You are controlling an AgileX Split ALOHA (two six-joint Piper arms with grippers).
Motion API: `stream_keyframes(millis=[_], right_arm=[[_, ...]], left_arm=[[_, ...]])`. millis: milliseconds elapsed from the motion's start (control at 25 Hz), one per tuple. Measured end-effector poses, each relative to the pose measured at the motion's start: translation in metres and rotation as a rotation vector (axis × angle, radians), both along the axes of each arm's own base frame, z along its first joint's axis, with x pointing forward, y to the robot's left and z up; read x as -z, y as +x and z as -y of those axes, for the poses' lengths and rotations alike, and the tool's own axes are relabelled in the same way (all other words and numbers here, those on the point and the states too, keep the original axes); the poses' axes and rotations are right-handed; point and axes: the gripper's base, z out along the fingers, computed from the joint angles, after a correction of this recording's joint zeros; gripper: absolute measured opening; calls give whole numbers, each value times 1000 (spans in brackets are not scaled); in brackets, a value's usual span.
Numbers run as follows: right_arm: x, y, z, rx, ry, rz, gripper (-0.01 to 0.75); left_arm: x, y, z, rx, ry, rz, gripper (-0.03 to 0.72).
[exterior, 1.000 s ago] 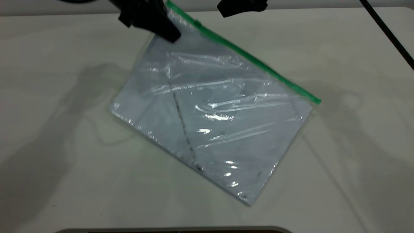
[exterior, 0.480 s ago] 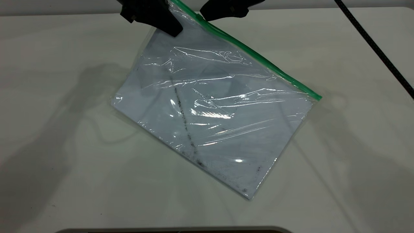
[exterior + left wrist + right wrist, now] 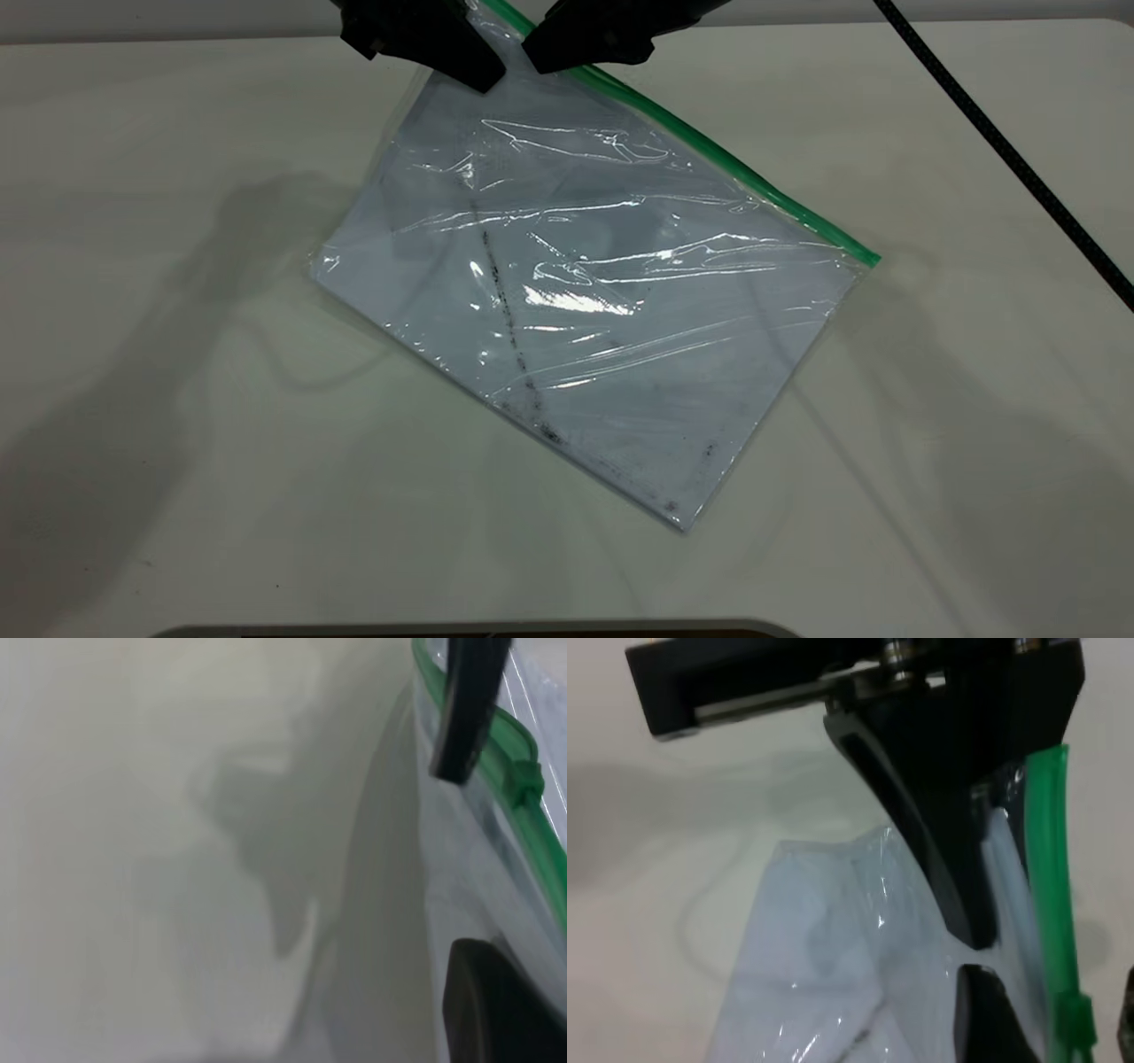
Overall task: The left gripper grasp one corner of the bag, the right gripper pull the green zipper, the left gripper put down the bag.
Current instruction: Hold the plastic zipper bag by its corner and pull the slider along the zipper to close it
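The bag (image 3: 611,301) is a clear pouch with a white sheet and a dark streak inside. It hangs tilted, its lower part on the table. My left gripper (image 3: 474,73), the blocky claw, is shut on the bag's top corner; it also shows in the right wrist view (image 3: 957,877). The green strip (image 3: 726,164) runs along the upper edge. My right gripper (image 3: 542,60), the tapered claw, is open at the strip just beside the left gripper. In the right wrist view its fingers (image 3: 990,1019) stand on either side of the green zipper (image 3: 1074,1020), with gaps. The slider also shows in the left wrist view (image 3: 524,780).
The white table (image 3: 177,399) lies all round the bag. The right arm's black braided cable (image 3: 1001,146) crosses the far right corner. A dark edge (image 3: 478,631) runs along the near side.
My right gripper has moved left and down along the green strip until it is next to the left gripper. The bag has swung slightly; the left gripper keeps its hold.
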Motion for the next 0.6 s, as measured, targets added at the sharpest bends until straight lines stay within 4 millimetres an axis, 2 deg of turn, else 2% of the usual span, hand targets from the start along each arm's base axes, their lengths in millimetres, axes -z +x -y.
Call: stream_keyframes(millis=[320, 600], right_arm=[[-3, 4, -2, 5, 14, 11, 354], [1, 2, -1, -29, -25, 20, 225]], left_arm=[[0, -1, 7, 4, 1, 11, 55], [0, -1, 8, 4, 3, 17, 55]])
